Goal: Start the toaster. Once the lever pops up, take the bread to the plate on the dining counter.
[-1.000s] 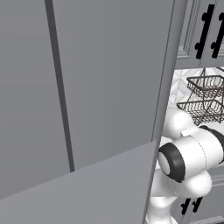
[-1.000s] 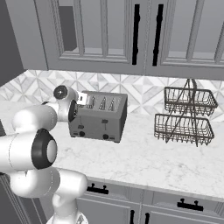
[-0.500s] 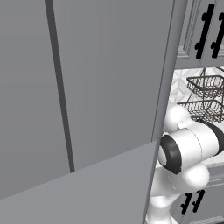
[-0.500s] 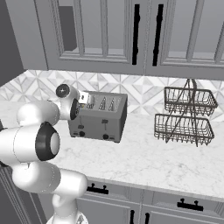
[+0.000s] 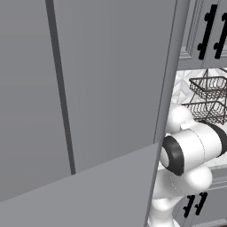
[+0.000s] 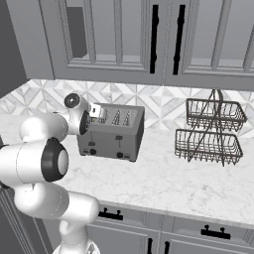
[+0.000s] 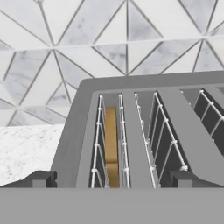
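Marble tabletop [image 6: 163, 183] under grey wall cabinets [image 6: 149, 39]; gripper [image 7: 111, 180] poised over toaster [image 6: 113, 133].
Gripper jaws stand wide, one dark tip to each side of the toaster's slots, holding nothing. Bread [image 7: 111, 148] sits upright in the slot just ahead of the gripper, between the wire guides, tan edge showing. Triangle-patterned backsplash [image 7: 65, 52] lies beyond the toaster. Two-tier wire basket [image 6: 211, 131] stands well apart to the gripper's right on the same tabletop.
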